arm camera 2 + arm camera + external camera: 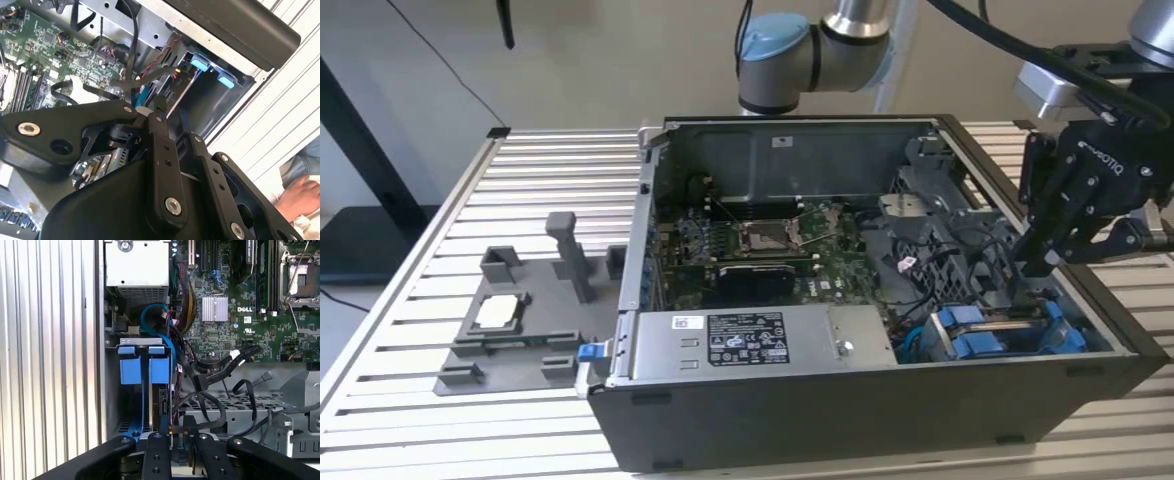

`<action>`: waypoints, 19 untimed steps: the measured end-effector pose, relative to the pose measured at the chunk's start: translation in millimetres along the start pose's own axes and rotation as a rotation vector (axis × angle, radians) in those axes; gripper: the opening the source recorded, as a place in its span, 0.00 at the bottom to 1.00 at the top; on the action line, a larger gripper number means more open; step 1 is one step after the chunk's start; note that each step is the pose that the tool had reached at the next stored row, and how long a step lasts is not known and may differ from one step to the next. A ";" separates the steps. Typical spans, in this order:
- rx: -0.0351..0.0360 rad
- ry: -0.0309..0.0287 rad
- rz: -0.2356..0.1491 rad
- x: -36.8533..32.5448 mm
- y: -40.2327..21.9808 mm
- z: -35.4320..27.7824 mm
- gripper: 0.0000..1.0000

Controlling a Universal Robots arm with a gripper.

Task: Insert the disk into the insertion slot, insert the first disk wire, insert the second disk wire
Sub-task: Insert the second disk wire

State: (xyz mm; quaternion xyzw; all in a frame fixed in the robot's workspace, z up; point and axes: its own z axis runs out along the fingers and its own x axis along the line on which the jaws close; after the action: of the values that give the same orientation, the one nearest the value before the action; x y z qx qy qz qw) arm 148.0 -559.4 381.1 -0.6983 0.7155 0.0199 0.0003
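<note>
Black multi-link gripper (1042, 266) (182, 442) is lowered into the corner of the case on the exterior view's right, directly above the drive bay. Grip state: cannot tell.

Just beside the gripper, in the first wrist view, is a tangle of black cables (216, 405). A thin lead with red and yellow strands (175, 429) crosses close to it.

Flat silver-grey disk in a bright blue plastic carrier (1003, 330) stands on edge inside the dark grey metal insertion slot (112, 405). Its two blue tabs (145, 365) sit side by side at the slot mouth.

A looped blue cable (150, 315) lies between the slot and the grey power supply box with a white sticker (747, 340).

Green motherboard (767, 235) covers the case floor, well apart from the disk.

Open dark grey computer case (881, 425) lies on a slatted aluminium table (560, 160).

To the exterior view's left of the case is a grey plastic fixture (520, 330), holding a small pale square part.

The arm's grey joint with a pale blue cap (781, 50) rises behind the case.

In the second wrist view, a person's hand (299, 194) rests beyond the table edge.
</note>
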 end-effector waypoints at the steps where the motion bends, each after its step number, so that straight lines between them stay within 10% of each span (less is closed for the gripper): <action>1: 0.0000 0.0000 0.000 0.0 0.0 0.0 0.26; 19: 0.0186 -0.0045 -0.003 -2.5 19.6 -5.9 0.26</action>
State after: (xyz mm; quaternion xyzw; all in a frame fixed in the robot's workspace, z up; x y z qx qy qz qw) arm 128.7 -556.6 387.6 -0.6992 0.7148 0.0148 0.0085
